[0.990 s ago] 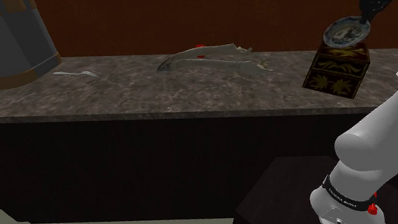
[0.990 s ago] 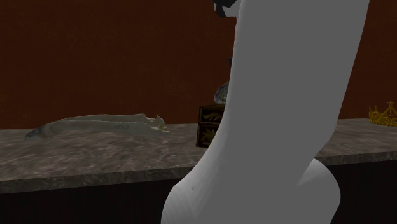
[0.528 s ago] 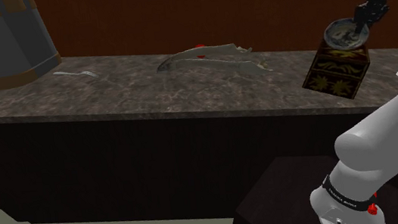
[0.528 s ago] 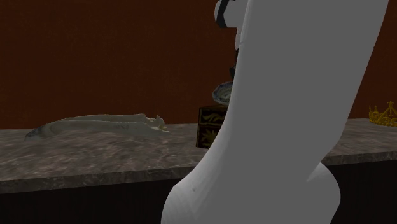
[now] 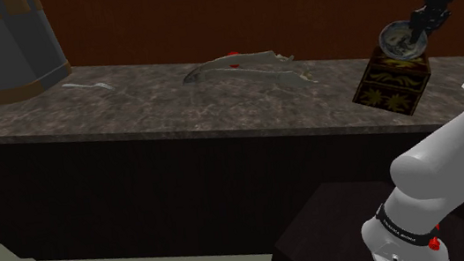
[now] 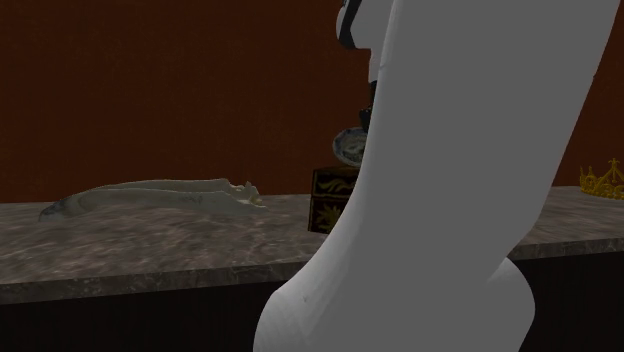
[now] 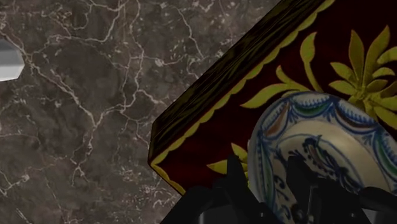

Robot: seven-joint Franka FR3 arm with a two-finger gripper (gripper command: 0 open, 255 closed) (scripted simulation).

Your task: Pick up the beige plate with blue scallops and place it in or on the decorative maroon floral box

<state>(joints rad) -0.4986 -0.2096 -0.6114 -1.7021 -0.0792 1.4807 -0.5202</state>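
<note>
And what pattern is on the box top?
The box is dark maroon with yellow leaves and a scalloped yellow border; clearest in the wrist view.

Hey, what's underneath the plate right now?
The lid of the maroon box, with yellow leaves, lies below the plate, which the gripper clasps by its rim. The plate covers part of it.

From my seat, the counter (image 7: 83, 127) reads as dark grey stone, marble-like, with thin white veins and a smooth face. The box (image 7: 210, 98) has a smooth maroon top with flat yellow flowers. Its side shows streaky dark grain, possibly wood, though I can't be sure at this angle. The plate (image 7: 331, 146) looks like smooth painted ceramic, cream with blue. The gripper (image 7: 267, 181) is matt black.
</note>
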